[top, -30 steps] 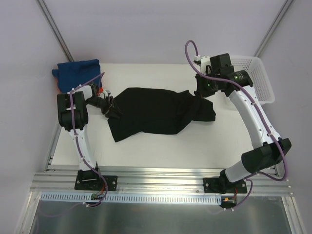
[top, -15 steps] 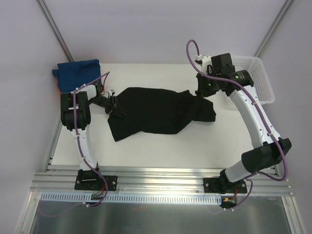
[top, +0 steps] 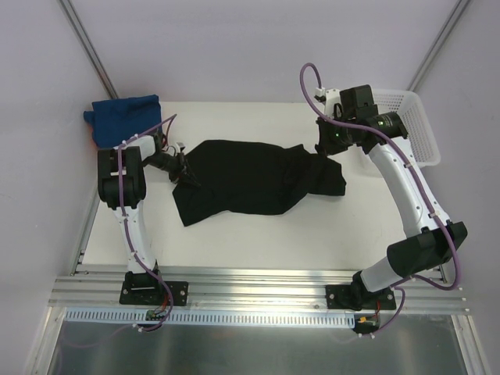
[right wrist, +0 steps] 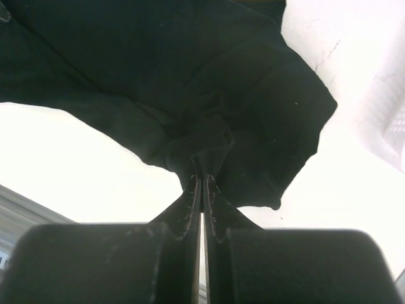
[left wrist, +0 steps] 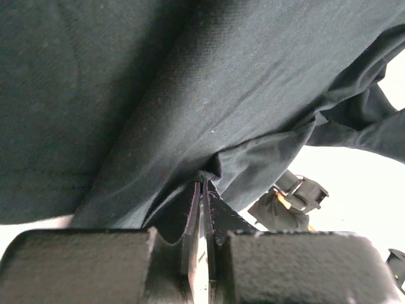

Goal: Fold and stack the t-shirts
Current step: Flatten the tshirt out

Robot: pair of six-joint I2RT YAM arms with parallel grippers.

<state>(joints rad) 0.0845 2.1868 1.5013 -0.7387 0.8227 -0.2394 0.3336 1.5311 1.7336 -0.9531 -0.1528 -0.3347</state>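
Note:
The black t-shirt [top: 250, 178] lies crumpled and stretched left to right across the middle of the white table [top: 258, 242]. My left gripper [top: 185, 173] is at its left edge, and in the left wrist view it [left wrist: 204, 185] is shut on a pinched fold of the black cloth [left wrist: 190, 95]. My right gripper [top: 323, 151] is at the shirt's right end. In the right wrist view it [right wrist: 202, 178] is shut on a bunched bit of the black shirt [right wrist: 177, 76]. A folded blue t-shirt [top: 123, 114] rests at the table's far left corner.
A white mesh basket [top: 416, 129] stands at the far right edge of the table, just behind the right arm. Grey walls close in the back and sides. An aluminium rail [top: 258, 285] runs along the near edge by the arm bases.
My left gripper has slid slightly to the right at the shirt's left edge and closed on the black cloth. The right gripper and the shirt have stayed almost still.

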